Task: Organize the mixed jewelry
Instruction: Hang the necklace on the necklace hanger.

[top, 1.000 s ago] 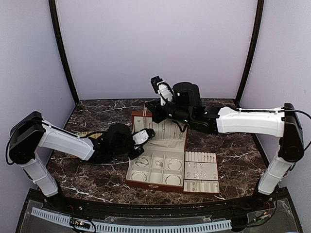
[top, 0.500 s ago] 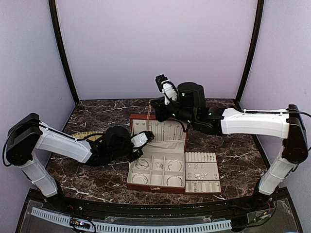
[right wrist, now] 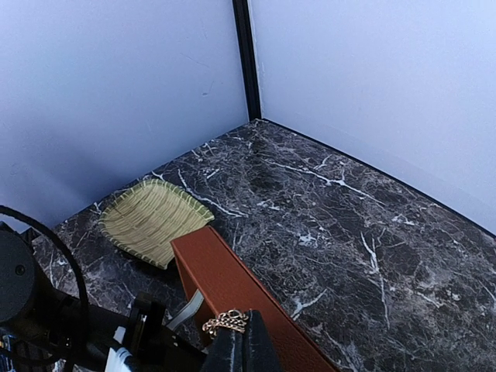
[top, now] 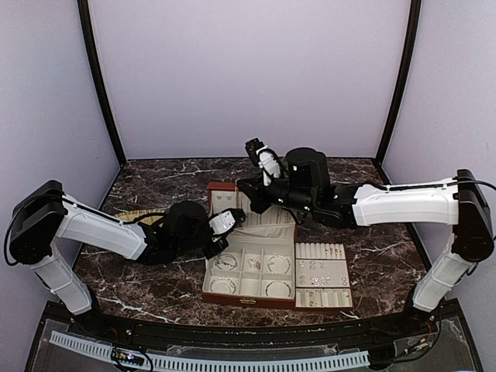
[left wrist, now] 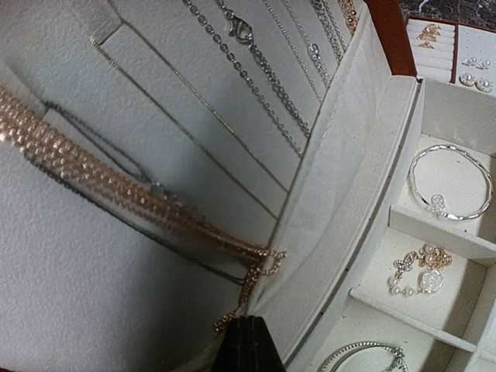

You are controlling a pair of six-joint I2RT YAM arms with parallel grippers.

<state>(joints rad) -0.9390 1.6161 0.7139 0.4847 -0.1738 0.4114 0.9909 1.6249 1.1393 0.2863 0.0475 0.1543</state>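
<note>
We find the gold chain point(left wrist: 116, 184) lying near-to-far across the box lid point(right wrist: 221, 275), its ends pinched by the closed left gripper point(left wrist: 246, 345) and the closed right gripper point(right wrist: 242, 349).

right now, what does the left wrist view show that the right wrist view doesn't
Left wrist only: the cream lid lining hung with silver chains, and a silver bangle in its compartment. Right wrist only: the straw mat, marble table and the lid's red-brown outside. Both: gold chain at a shut tool tip, left tool or right tool.
</note>
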